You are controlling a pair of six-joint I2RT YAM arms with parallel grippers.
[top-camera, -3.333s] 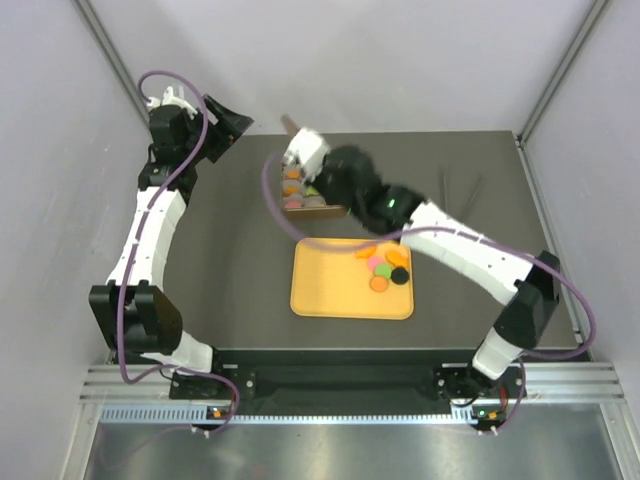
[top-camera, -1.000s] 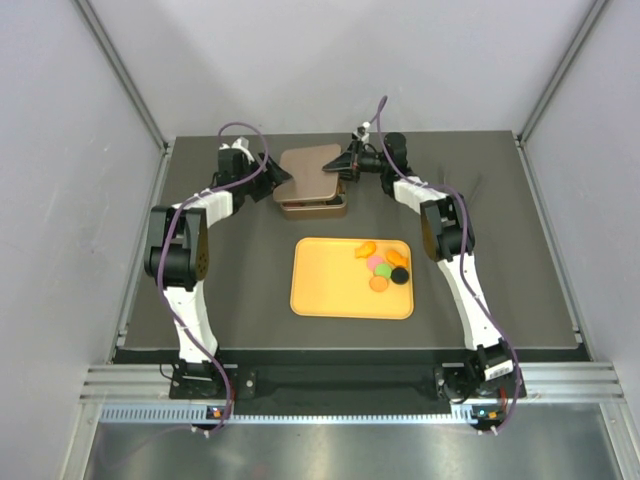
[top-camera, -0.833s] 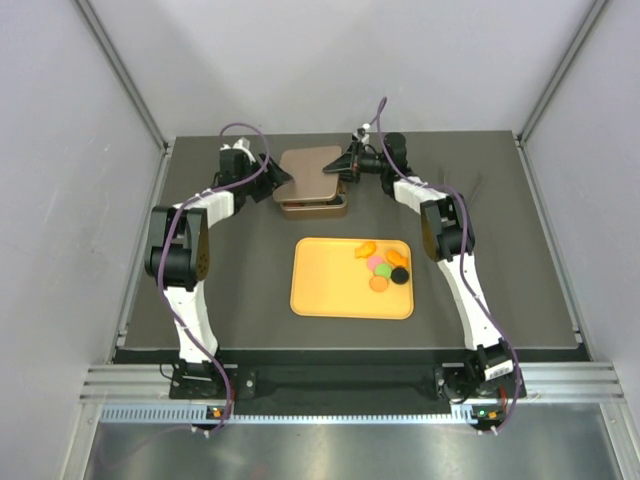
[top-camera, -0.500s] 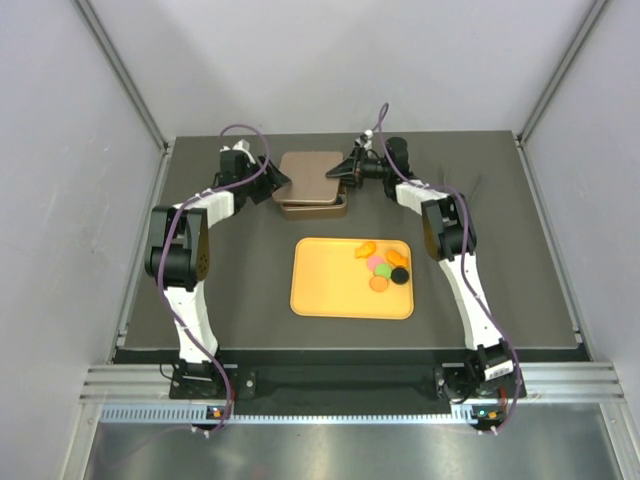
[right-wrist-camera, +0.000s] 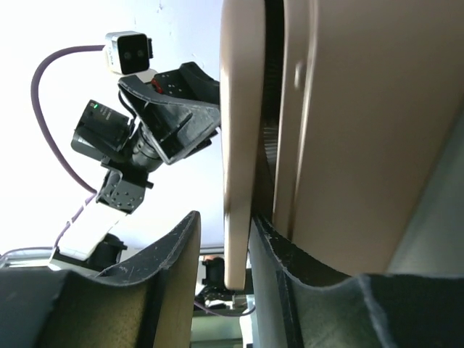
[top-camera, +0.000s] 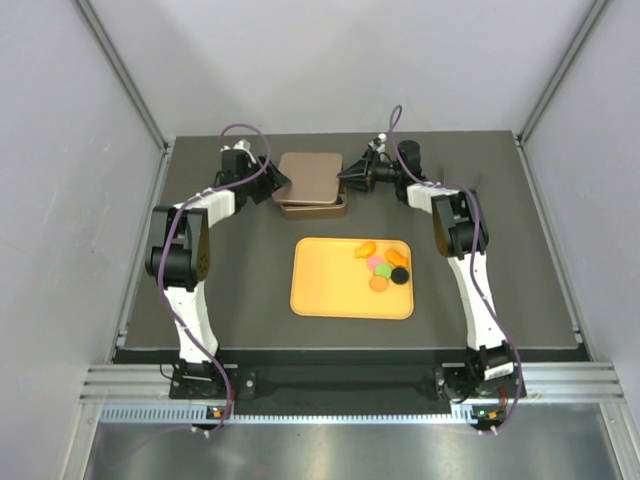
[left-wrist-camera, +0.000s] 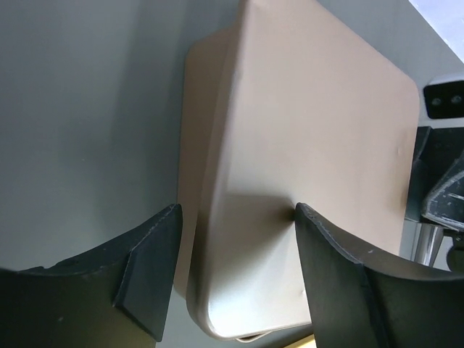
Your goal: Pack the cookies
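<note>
Orange for the most part, with single pink, green and black ones: cookies clustered loose in the upper right of a yellow tray, centre of frame in the top view, none in either gripper. Just above the tray and apart from it, a tan tin with its lid laid on top, slightly skewed; contents hidden. From the right wrist view, a dark gap between lid and tin, so judged not seated. Left gripper at the lid's left edge, spread wide across the tin's side and top, one fingertip against the lid's face; pressing or merely touching, cannot tell. Right gripper at the lid's right edge, rim between the fingers but daylight on one side, so judged released rather than clamped. Step in hand, by judgement: handling the lid, both arms at the tin, not at the cookies. Packing judged unfinished, with cookies left out on the tray. Next move likely a choice about the lid: off and aside to reach the tin, then cookies pinched one at a time from the tray; or else pressed down square to close. Risk of the lid sliding if pushed from one side only.
</note>
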